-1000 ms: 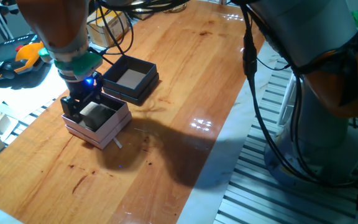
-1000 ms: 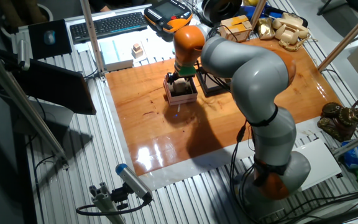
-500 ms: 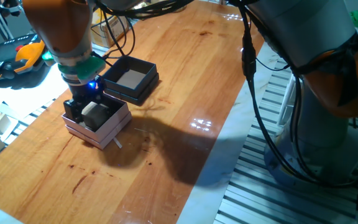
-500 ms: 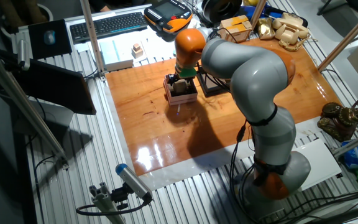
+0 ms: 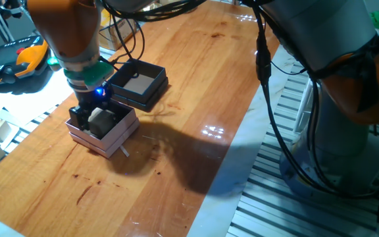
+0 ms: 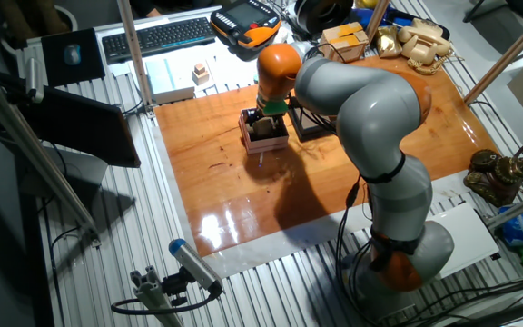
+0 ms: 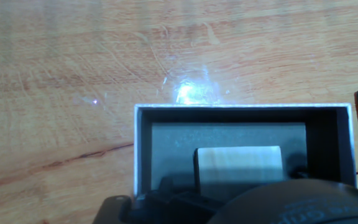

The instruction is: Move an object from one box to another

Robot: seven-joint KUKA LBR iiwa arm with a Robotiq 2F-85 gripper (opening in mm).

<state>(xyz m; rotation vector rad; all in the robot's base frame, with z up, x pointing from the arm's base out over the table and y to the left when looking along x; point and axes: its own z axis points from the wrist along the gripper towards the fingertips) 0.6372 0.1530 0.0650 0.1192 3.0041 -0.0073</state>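
The hand [image 5: 92, 118] is down inside the pink box [image 5: 114, 136], open around the small pale wooden cube [image 7: 238, 163] on the box's dark floor. This looks like the reach-in step; next comes gripping it and carrying it across to the matte black box [image 5: 151, 89] beside it on the glossy wooden tabletop [image 5: 196, 79].

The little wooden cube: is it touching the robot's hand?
Cannot tell. In the hand view the cube sits in the pink box, but the hand hides any contact.

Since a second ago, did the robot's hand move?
Yes. The gripper has come down a little, judged against the pink box, which stayed put. The cube has not been lifted.
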